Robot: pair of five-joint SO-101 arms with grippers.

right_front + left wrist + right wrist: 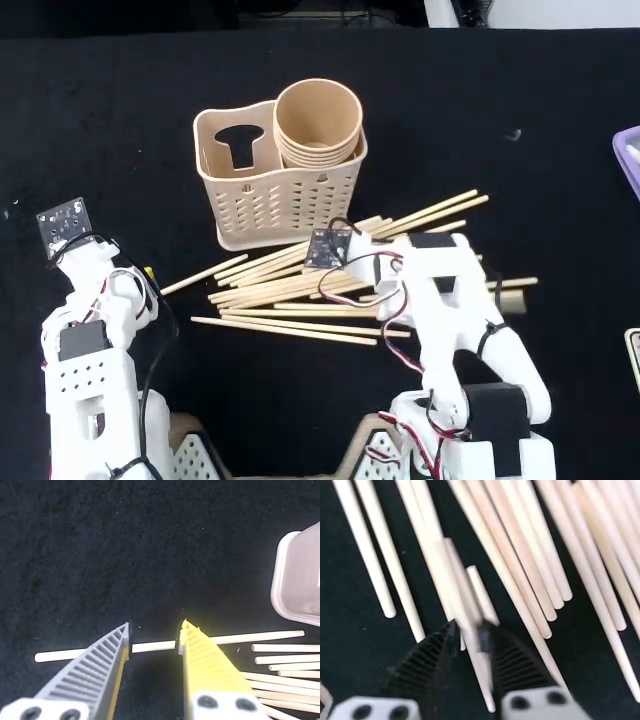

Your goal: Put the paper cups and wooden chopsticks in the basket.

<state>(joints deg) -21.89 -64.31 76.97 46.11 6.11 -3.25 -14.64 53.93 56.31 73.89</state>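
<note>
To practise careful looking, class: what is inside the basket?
A stack of paper cups fills one compartment of the basket; the other holds no chopsticks. What lies under the cups is hidden.

I'm watching the white left arm [90, 375] and right arm [455, 300] trailing red-black cables [392, 340]; left tool [154, 630] showing grey-yellow ribbing, right tool [470, 630] black.

Paper cups [318, 122] stacked upright in basket [270, 205]; wooden chopsticks [272, 290] (loose heap) lie beside.
</note>
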